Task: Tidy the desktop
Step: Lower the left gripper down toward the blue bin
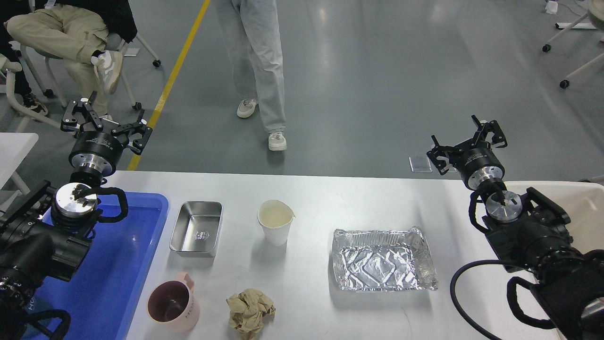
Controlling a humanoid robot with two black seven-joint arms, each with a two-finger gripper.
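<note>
The white desktop fills the lower half of the head view. On it lie a small steel tray, a white paper cup, a crinkled foil tray, a pink mug and a crumpled brown paper ball. My left gripper hangs open past the table's far left corner, above the floor. My right gripper is open too, held beyond the far right edge. Neither holds anything.
A blue plastic tray lies at the left of the table under my left arm. A cream bin stands at the right. Behind the table, one person stands and another sits on a chair.
</note>
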